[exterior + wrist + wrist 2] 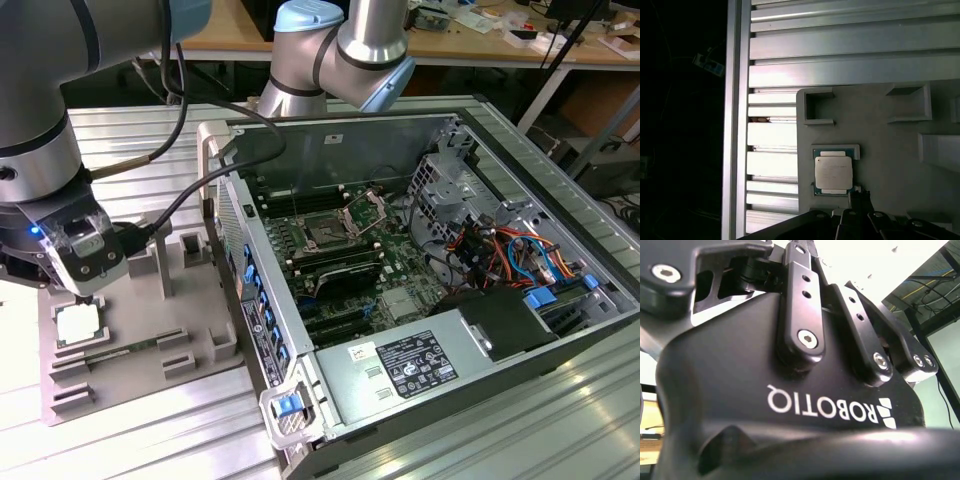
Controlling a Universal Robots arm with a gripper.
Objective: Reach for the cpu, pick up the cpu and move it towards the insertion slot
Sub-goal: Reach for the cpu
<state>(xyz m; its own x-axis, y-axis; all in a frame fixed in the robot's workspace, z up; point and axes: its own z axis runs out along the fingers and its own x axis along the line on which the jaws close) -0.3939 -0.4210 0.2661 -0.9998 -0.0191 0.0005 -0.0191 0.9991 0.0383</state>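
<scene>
The pincer (88, 282), its opening impossible to tell, hangs just above the cpu (78, 325), which lies flat, lid upward, near-square, in the grey holder (160, 335) on the desk (150, 440).

Cpu (78, 325) lies flat in grey tray (200, 300) on slatted surface (150, 440), exterior view's left, w/ arm (40, 130) just above. Insertion slot (325, 232), bracket up, inside open PC case (340, 140), well apart.
</scene>
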